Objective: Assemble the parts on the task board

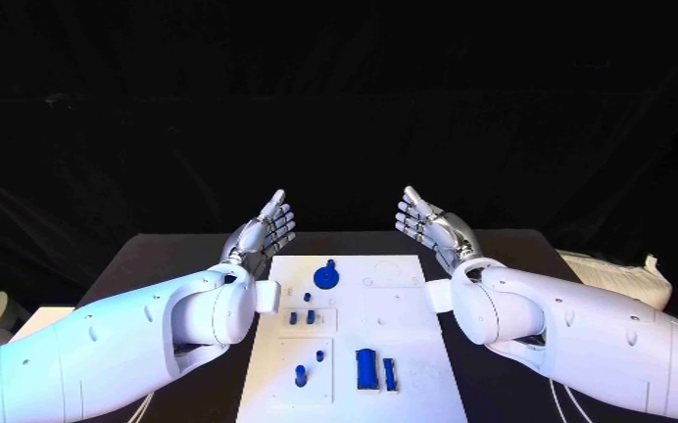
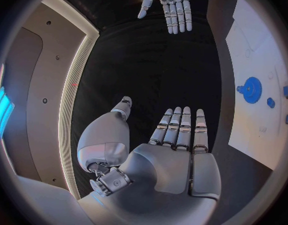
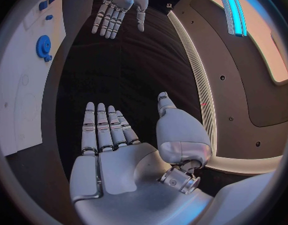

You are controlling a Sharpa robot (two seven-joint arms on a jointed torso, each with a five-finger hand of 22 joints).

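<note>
The white task board (image 1: 403, 345) lies in the middle of the black table. On it I see a blue gear (image 1: 326, 276) near the far end, small blue pegs (image 1: 301, 317) mid-board, and a blue block (image 1: 366, 369) with a slim blue bar (image 1: 390, 374) near the front. My left hand (image 1: 262, 228) is raised beyond the board's far left corner, fingers straight and apart, holding nothing. My right hand (image 1: 429, 224) mirrors it past the far right corner, also flat and empty. The left wrist view shows my left hand (image 2: 175, 150), the gear (image 2: 250, 89) and the other hand (image 2: 169, 2).
A crumpled white cloth or bag (image 1: 622, 279) lies at the table's right edge. The black table (image 1: 184, 257) extends on both sides of the board. The right wrist view shows my right hand (image 3: 113, 150), the board (image 3: 25, 85) and the gear (image 3: 43, 46).
</note>
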